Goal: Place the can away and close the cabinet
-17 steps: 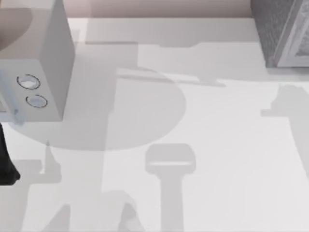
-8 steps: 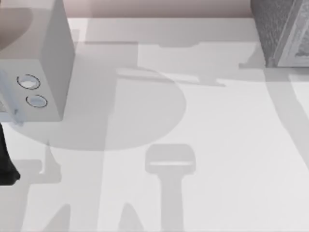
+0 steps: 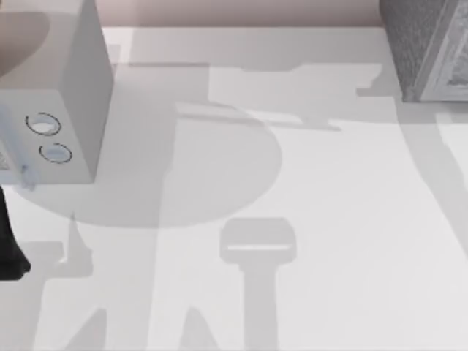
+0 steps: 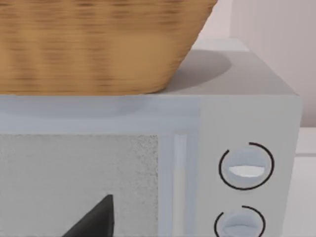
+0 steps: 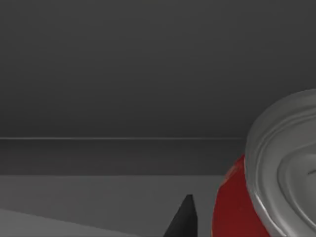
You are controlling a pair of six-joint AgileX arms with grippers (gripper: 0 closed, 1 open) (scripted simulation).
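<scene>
The cabinet (image 3: 413, 44), dark grey and speckled with a paler framed panel, stands at the table's far right corner. In the right wrist view a dark, smooth cabinet interior (image 5: 123, 79) lies ahead. The red can (image 5: 229, 210) with its silver end (image 5: 286, 163) lies on its side close beside a dark tip of my right gripper (image 5: 183, 219); whether they touch cannot be told. My left gripper (image 4: 96, 219) hovers just before the pale grey box, and its black arm (image 3: 9, 248) sits at the table's left edge.
A smooth pale grey box (image 3: 73, 88) with two round dials (image 3: 44, 124) stands at the far left. A wicker basket (image 4: 98, 44) rests on top of it. Arm shadows cross the white table (image 3: 329, 219).
The right arm's shadow has slid from the right middle of the table up toward the cabinet. The left arm has stayed put.
</scene>
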